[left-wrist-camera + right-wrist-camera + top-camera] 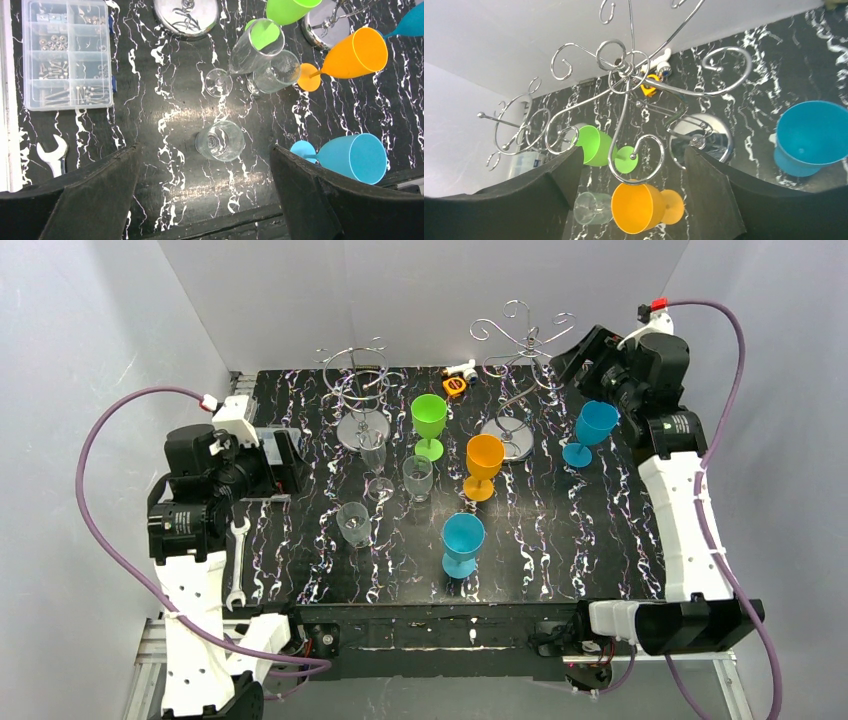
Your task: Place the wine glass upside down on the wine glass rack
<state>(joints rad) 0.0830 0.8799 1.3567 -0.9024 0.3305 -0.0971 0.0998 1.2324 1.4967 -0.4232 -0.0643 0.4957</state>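
No glass hung on the right rack (520, 340) or the left rack (358, 380). All stood upright on the table (600, 540), so picking, turning over and hanging were all left to do. The right gripper (628, 162) sat high at the far right, facing the right rack, jaws spread and empty, with the far blue glass (594, 426) just beside it. The left gripper (205, 150), spread wide, hung above a clear glass (220, 141).
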